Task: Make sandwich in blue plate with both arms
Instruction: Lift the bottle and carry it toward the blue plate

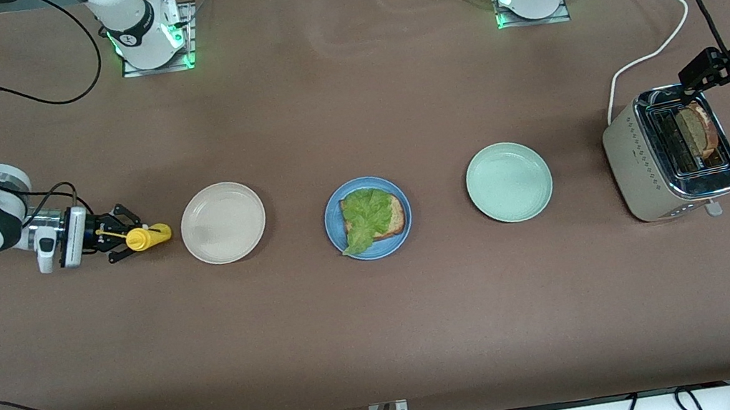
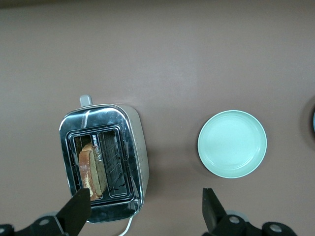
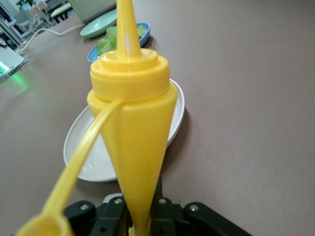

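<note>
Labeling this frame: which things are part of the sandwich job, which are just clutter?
Job: blue plate with bread and lettuce; second slice in toaster; left gripper open over toaster; right gripper shut on mustard bottle.
Clutter: cream plate; mint plate.

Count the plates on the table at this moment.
3, in a row: the cream-white plate toward the right arm's end, the blue plate in the middle holding bread and lettuce, and the mint-green plate beside the toaster. None looks hidden.
</note>
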`<state>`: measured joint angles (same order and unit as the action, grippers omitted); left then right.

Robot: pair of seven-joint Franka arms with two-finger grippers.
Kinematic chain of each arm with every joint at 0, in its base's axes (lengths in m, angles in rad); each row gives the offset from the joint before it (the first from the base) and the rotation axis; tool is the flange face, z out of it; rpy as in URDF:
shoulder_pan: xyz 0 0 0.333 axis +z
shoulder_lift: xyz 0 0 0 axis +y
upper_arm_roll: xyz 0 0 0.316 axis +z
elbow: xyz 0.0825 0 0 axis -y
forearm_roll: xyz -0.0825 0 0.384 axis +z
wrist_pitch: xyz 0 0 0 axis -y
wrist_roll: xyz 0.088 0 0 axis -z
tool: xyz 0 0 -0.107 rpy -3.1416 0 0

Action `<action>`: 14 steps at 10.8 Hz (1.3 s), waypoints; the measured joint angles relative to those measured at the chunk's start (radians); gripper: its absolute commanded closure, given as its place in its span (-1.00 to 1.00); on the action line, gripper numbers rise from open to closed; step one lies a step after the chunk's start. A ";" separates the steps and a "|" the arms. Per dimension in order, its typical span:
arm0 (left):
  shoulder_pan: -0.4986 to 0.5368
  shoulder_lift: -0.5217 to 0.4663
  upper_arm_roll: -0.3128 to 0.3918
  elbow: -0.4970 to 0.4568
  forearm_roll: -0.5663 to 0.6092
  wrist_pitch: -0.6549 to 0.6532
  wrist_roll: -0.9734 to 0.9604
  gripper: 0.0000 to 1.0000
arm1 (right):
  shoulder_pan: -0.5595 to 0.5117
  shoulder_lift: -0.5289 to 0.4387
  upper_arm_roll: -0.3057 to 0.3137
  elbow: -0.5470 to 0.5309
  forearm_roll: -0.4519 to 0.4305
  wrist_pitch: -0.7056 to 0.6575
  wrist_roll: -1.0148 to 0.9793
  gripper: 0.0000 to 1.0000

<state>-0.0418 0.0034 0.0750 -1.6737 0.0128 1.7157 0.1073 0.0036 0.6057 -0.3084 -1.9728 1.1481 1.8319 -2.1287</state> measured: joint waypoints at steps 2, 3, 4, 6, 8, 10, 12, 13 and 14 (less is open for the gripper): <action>0.000 0.000 -0.001 0.000 0.000 0.000 0.000 -1.00 | 0.014 -0.038 0.004 0.060 -0.145 0.002 0.196 0.67; 0.000 0.000 -0.001 0.000 0.000 0.000 0.000 -1.00 | 0.025 -0.056 0.007 0.093 -0.212 0.002 0.290 0.67; -0.001 0.000 -0.001 0.000 0.000 0.000 0.000 -1.00 | 0.042 -0.073 0.012 0.135 -0.283 0.003 0.382 0.67; -0.002 0.000 -0.001 0.001 0.000 0.000 0.000 -1.00 | 0.098 -0.091 0.027 0.240 -0.438 0.004 0.574 0.67; -0.004 0.000 -0.002 0.001 0.000 0.000 0.000 -1.00 | 0.190 -0.096 0.035 0.338 -0.592 0.004 0.758 0.67; -0.005 -0.001 -0.002 0.001 0.000 0.000 0.000 -1.00 | 0.305 -0.094 0.039 0.415 -0.736 0.006 0.921 0.67; -0.006 0.000 -0.003 0.001 0.000 0.005 0.000 -1.00 | 0.419 -0.082 0.040 0.455 -0.869 0.012 1.068 0.67; -0.006 0.000 -0.003 0.001 0.000 0.009 0.000 -1.00 | 0.474 -0.071 0.041 0.471 -0.944 0.016 1.140 0.67; -0.007 0.000 -0.003 0.001 0.000 0.009 0.000 -1.00 | 0.531 -0.058 0.042 0.489 -1.028 0.021 1.206 0.67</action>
<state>-0.0487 0.0029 0.0723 -1.6727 0.0129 1.7249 0.1073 0.5350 0.5477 -0.2663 -1.4839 0.1197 1.8529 -0.9229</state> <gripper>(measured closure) 0.000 0.833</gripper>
